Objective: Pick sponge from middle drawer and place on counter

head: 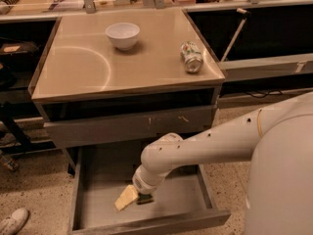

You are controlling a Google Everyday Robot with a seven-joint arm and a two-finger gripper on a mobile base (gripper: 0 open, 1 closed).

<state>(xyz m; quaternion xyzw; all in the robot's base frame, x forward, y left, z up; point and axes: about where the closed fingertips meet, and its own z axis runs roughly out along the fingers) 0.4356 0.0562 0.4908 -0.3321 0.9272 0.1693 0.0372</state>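
The sponge [126,197] shows its dark green body, lying on the floor of the open middle drawer [93,180] near its front. My gripper [141,196] reaches down into the drawer from the right and is open near the sponge. The sponge sits to the right of the gripper tip. The counter [88,67] is the tan tabletop above the drawers, with a curved arc mark on its left half.
A white bowl [122,35] stands at the back middle of the counter. A can [191,57] lies on its side near the right edge. A scratched gray drawer front [132,125] is closed above the open drawer. A shoe [12,222] shows at the bottom left.
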